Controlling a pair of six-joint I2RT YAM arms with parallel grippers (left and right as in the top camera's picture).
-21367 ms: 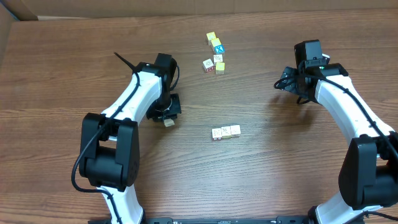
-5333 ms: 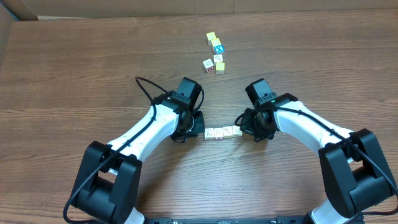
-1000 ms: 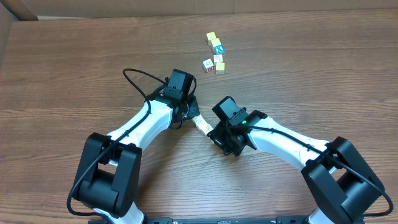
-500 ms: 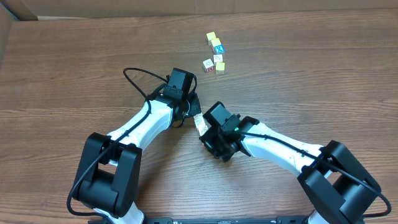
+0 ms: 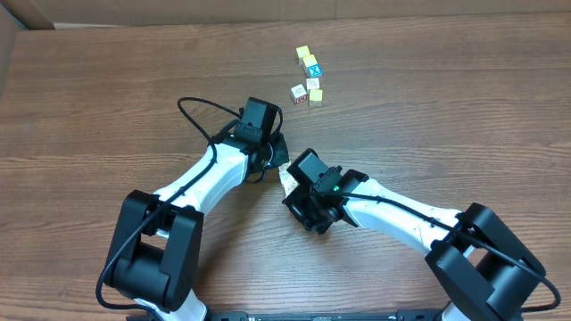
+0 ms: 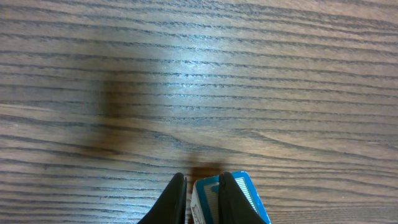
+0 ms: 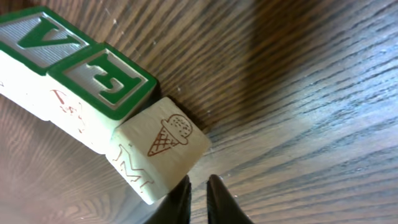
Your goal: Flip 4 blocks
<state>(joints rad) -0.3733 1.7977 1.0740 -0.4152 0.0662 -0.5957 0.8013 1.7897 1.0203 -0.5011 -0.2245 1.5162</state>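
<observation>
The left arm reaches in from the near left edge of the desk, elbow bent and wrist angled down toward the middle. The right arm stretches in low from the near right, with its wrist head facing the left one. From overhead the two heads nearly meet, and only a sliver of the row of blocks shows between them.

The left end effector is clenched, its fingers almost together with nothing clamped between them. Right at its tips sits the blue block, which has a blue border around a pale hatched face. It is wider than the gap and partly hidden behind one finger.

The right end effector is also nearly clenched, with only a slit between the fingers, and it holds nothing. Just ahead of its tips lies the ice-cream block. Its top is cream with a brown cone print and its side carries a brown M. It is turned a little off the row's line and touches the E block. The E block has a green letter and border on top and faint red print on its cream side. Beyond it, flush against it, is the V block, with the same green framing.

A cluster of other cubes sits well beyond both end effectors.
</observation>
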